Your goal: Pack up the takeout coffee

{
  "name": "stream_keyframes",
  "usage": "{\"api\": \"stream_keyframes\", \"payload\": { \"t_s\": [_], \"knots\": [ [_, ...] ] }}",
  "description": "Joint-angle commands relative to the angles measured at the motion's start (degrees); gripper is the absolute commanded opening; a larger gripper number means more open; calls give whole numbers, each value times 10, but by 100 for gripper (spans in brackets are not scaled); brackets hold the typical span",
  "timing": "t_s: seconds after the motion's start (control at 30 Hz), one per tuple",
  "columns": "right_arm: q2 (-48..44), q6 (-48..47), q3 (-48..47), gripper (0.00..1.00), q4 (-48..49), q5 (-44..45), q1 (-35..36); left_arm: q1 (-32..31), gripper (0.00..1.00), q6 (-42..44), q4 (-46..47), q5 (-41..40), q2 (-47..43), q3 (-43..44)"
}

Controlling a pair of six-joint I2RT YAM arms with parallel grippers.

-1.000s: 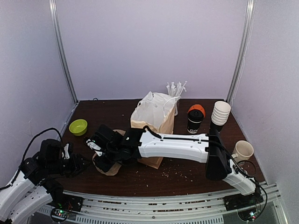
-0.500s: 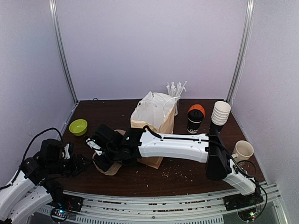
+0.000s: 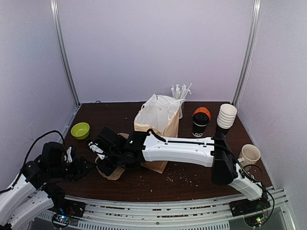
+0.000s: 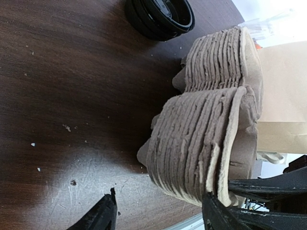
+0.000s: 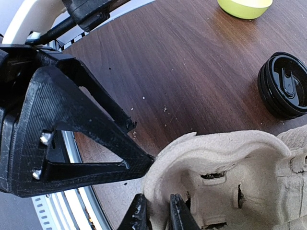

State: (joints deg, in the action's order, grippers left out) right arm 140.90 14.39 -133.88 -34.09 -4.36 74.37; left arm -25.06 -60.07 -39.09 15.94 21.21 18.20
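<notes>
The takeout coffee, a black cup with white print and a black lid, stands at the back right beside the brown paper bag, far from both grippers. A stack of pulp cup carriers lies left of the bag. My right gripper is shut on the rim of the top carrier. My left gripper is open at the stack's near end, one finger clear on the table side, the other against the stack's top edge. From above, the left gripper sits just left of the stack.
A green bowl is at the far left. Stacked black lids lie beyond the carriers. White paper cups, a cream mug and wrapped straws stand on the right and behind the bag. Crumbs dot the table.
My left gripper has opened slightly. The right arm and the stack have stayed in place.
</notes>
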Motion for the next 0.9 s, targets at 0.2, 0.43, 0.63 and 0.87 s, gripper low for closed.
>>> {"api": "stream_keyframes", "payload": {
  "t_s": [0.2, 0.43, 0.63, 0.87],
  "knots": [
    [-18, 11, 3, 15, -5, -7, -2, 4, 64, 10, 37, 9, 4, 12],
    [-19, 16, 0, 14, -2, -23, -3, 4, 64, 8, 63, 13, 15, -1],
    [-27, 20, -1, 13, -3, -27, -2, 4, 62, 9, 79, 8, 30, -7],
    [-36, 29, -1, 13, 4, -34, -2, 4, 61, 9, 91, 10, 35, -22]
  ]
}}
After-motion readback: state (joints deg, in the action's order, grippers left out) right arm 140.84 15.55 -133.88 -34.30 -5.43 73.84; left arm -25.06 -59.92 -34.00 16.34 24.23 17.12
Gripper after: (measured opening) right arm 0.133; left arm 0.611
